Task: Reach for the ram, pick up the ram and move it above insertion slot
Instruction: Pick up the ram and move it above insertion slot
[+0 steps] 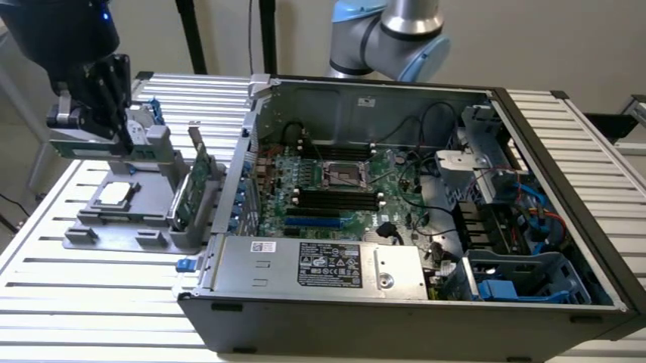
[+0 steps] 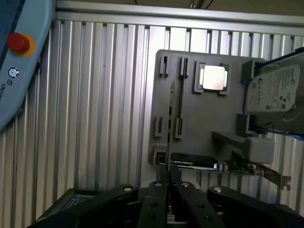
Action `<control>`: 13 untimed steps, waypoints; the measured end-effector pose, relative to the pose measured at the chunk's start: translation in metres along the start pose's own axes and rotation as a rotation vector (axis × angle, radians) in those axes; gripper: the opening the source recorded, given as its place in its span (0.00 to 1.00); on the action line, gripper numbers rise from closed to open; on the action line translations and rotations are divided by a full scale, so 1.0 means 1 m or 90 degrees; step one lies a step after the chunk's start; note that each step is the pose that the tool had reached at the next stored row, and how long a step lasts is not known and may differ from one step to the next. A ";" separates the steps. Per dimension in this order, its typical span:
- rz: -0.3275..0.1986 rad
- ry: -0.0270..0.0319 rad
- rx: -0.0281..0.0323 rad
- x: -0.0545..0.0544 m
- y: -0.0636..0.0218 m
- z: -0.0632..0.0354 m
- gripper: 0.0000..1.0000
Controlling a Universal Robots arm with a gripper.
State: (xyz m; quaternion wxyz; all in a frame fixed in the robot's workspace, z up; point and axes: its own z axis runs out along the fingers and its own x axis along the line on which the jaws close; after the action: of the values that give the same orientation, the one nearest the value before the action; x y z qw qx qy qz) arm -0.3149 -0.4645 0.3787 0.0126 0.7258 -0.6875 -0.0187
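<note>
The end effector (image 1: 96, 113) is hovering over the grey parts holder (image 1: 131, 219), which is sitting on the ribbed metal surface (image 1: 91, 302) near its edge at the exterior view's left. In the wrist view, the two black fingers (image 2: 154, 202) are closed together on the ram (image 2: 169, 123), seen edge-on as a thin strip running between them. The ram is lifted out of its slot in the holder, above the grey plate. In the exterior view the ram shows as a green strip at the end effector's fingers.

Beside the ram's slot, a silver processor chip (image 2: 213, 77) is lying flat in its recess on the holder. A silver hard drive (image 2: 275, 92) is resting at the holder's far side from the ram, in a blue-edged bracket. A green expansion card (image 1: 199, 178) is standing upright on the holder's edge nearest the open computer case (image 1: 404, 219). The case is occupying the middle of the surface, with its motherboard (image 1: 333, 189) exposed.
</note>
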 end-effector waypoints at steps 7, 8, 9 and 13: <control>-0.003 -0.0080 0.0003 0.001 -0.0230 -0.0094 0.13; -0.004 -0.0111 0.0004 0.001 -0.0268 -0.0104 0.13; -0.004 -0.0143 0.0005 0.002 -0.0307 -0.0113 0.13; -0.005 -0.0269 0.0010 0.002 -0.0472 -0.0144 0.13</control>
State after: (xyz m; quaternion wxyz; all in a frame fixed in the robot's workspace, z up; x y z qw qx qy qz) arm -0.2670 -0.4645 0.3910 -0.0026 0.7282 -0.6846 -0.0335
